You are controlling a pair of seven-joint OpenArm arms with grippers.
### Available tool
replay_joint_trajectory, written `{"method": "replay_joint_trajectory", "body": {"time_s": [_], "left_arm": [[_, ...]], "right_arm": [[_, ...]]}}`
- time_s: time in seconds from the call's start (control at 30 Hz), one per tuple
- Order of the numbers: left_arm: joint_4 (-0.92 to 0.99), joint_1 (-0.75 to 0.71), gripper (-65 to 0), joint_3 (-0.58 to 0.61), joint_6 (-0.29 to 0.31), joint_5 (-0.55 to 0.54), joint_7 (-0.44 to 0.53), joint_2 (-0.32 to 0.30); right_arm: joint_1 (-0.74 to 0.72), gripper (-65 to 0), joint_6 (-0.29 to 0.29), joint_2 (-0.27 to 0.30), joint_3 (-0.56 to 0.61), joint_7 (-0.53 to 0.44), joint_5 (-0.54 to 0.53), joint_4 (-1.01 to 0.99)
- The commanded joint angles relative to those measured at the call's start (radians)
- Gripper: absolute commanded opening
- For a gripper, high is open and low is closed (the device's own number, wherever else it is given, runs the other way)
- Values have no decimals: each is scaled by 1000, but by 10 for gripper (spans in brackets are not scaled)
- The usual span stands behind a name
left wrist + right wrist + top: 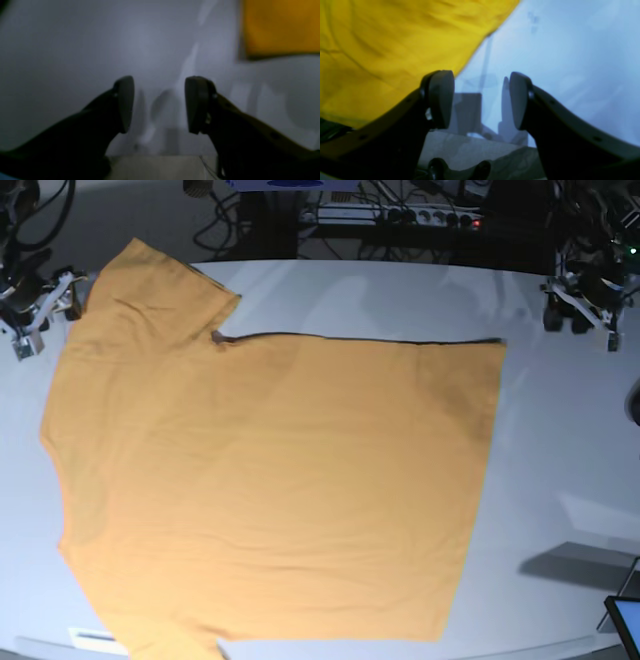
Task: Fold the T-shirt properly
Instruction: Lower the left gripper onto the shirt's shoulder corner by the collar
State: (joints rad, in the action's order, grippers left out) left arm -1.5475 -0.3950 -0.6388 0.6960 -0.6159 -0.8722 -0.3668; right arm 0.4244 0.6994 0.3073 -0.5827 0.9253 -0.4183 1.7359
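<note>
Shirt [270, 490] lies spread flat on the white table [560, 430], filling most of its middle and left part in the base view. One short sleeve [160, 280] sticks out at the shirt's far left corner, and a straight edge runs from the armpit along the far side to the far right corner. That right edge, which looks like the hem, slants down toward the near table edge. The cloth shows only faint creases and a slightly darker patch near the right corner.

Left gripper [159, 105] hangs over bare table off the shirt's far right corner, well apart from the cloth; in its wrist view the two dark pads stand apart with nothing between them, so it is released and empty, and only a patch of orange shows at the upper right. In the base view it sits at the table's far right edge [580, 305].

Right gripper [481, 100] is just beside the sleeve at the shirt's far left [40, 305]. Its pads are likewise parted with only table showing through the gap; yellow cloth fills the upper left of its view, next to the left finger, and contact cannot be told.

Cables and equipment [400, 215] sit beyond the table, behind the shirt.
</note>
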Motion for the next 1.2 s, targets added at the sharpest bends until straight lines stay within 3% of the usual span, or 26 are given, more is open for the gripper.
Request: {"method": "replay_joint_trajectory", "body": {"time_s": [0.0, 0.4, 0.5, 0.63, 0.8, 1.17], "left_arm": [[3, 14, -331, 1, 2, -19, 20, -21], [58, 94, -331, 27, 2, -23, 14, 22], [55, 92, -331, 86, 2, -29, 14, 42], [61, 84, -331, 159, 2, -128, 14, 55], [58, 54, -331, 158, 2, -252, 14, 51], [32, -26, -331, 156, 2, -270, 14, 53]], "right_arm": [[0, -303, -1, 20, -9, -16, 3, 14], [0, -303, -1, 19, -9, -18, 12, 14], [0, -303, -1, 19, -9, -18, 12, 14], [0, -303, -1, 19, -9, -18, 12, 14], [0, -305, -1, 19, -9, -18, 12, 14], [0, -305, -1, 16, -9, -18, 12, 14]]}}
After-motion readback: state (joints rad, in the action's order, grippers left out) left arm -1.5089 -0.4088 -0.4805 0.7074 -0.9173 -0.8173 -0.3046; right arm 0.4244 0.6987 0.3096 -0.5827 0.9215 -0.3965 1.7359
